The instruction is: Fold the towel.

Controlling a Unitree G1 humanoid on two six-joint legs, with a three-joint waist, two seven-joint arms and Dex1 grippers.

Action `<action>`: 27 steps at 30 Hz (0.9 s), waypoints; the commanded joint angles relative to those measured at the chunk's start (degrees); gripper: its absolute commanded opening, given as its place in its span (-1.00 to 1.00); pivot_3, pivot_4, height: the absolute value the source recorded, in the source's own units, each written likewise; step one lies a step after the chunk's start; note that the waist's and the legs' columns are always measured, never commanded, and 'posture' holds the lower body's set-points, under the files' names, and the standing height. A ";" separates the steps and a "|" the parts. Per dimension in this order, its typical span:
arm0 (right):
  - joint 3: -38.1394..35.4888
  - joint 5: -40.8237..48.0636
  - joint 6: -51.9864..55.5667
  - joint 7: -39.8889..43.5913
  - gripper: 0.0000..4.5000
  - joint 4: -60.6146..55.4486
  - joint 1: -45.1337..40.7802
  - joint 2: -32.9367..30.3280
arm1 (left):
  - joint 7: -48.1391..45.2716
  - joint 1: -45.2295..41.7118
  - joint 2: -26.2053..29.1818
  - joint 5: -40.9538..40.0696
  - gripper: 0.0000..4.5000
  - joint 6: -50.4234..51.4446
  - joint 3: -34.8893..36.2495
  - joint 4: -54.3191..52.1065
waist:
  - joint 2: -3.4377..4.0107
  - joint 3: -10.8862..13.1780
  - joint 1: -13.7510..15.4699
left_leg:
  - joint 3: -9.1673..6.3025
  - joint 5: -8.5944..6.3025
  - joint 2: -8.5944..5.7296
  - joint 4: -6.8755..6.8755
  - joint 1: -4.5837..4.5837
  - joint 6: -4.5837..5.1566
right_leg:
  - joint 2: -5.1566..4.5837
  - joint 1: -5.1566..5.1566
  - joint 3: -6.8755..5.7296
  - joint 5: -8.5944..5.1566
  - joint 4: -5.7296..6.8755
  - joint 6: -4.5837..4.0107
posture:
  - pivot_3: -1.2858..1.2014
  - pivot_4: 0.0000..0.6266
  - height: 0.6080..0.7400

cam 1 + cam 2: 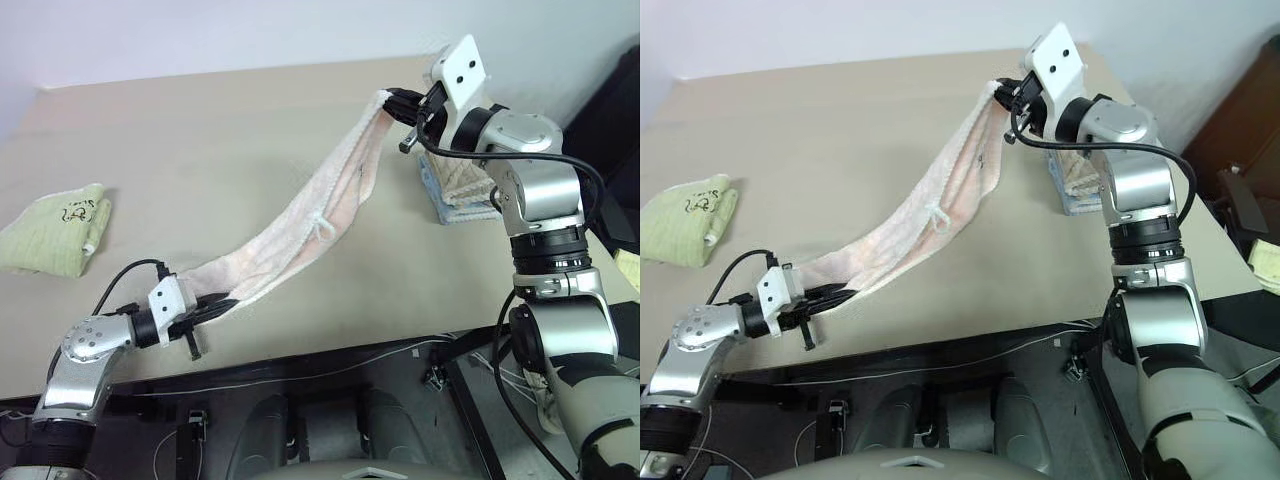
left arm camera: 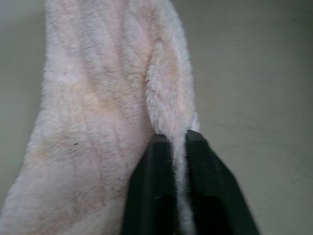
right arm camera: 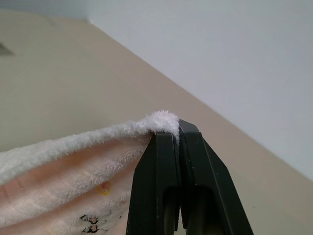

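Clearly the fold is only begun: the towel [image 1: 300,225] is gathered lengthwise into a loose, sagging band, and no flat, squared fold lies on the counter [image 1: 200,140] yet. What seems to be left is to bring the two held ends together, lay the cloth down and even it out.

The right gripper [image 1: 398,102] is raised over the far right part of the counter, its jaws pinched tight on one corner of the towel. The left gripper [image 1: 222,305] sits low at the near edge, toward the left, its jaws clamped on the opposite end, a thin edge of terry caught between them. Between the two the towel hangs in a slack curve, its small white loop [image 1: 322,224] dangling about midway, the lower stretch close to the counter near its front edge.
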 commanded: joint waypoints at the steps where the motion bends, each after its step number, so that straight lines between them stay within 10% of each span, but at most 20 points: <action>1: -1.10 0.40 0.05 -0.38 -1.00 -3.07 -0.16 -0.76 | -0.84 1.46 1.46 -4.90 -0.98 3.07 4.07 -3.13 | 0.00 0.00 0.03 | 0.00 0.00 0.00 0.00 0.00 0.00 | 0.00 0.00 0.00 0.00 0.00 0.00 | 0.03 -0.52 1.00; 16: -0.25 -0.27 -0.20 -0.54 -1.00 -2.79 0.46 -0.31 | -3.96 3.18 4.41 -5.87 -0.98 7.44 6.59 -7.35 | 0.00 0.00 0.00 | 0.03 0.00 0.01 0.01 0.01 0.00 | 0.03 0.00 0.00 0.00 0.01 0.00 | 0.03 -0.52 1.00; 27: 0.28 -0.78 -0.24 -0.30 -1.00 -3.32 1.26 -0.38 | -2.80 3.64 3.34 -2.10 0.36 3.91 4.79 -8.96 | -0.01 0.00 0.10 | 0.06 0.00 0.01 0.02 0.01 0.00 | 0.02 0.01 0.01 0.00 0.01 0.00 | 0.03 -0.52 1.00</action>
